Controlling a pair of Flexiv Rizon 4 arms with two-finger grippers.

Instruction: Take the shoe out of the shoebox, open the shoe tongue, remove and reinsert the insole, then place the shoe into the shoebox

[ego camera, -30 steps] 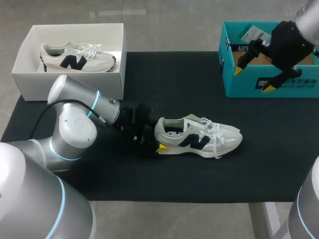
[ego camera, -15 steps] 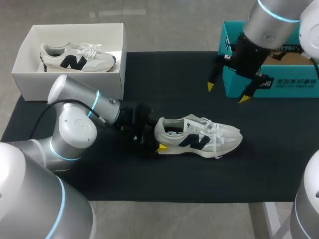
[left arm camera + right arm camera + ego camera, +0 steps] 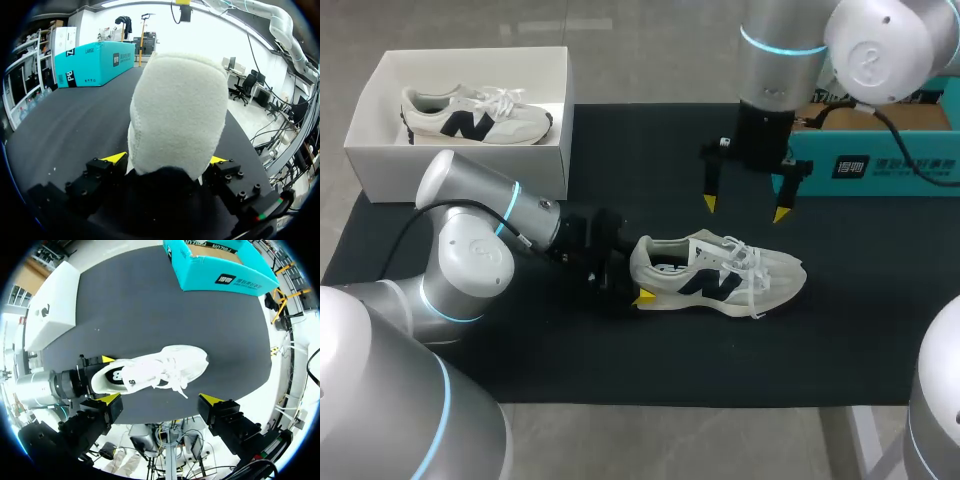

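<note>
The shoe (image 3: 720, 275) stands upright on its sole near the middle of the table (image 3: 520, 370), outside both boxes, heel toward the left edge and toe toward the right edge. My left gripper (image 3: 167, 160) lies low on the surface and pinches the shoe by the heel, with one yellow-tipped finger on each side of the white heel padding. My right gripper (image 3: 745, 208) hangs above the surface with its fingers spread wide and pointing down, holding nothing. It sits just behind the shoe's laces and clear of them, between the shoe and the teal shoebox (image 3: 880, 165). The teal shoebox stands open at the far right corner. A white box (image 3: 380, 150) stands at the far left corner and contains a second shoe (image 3: 470, 115) lying on its side.
</note>
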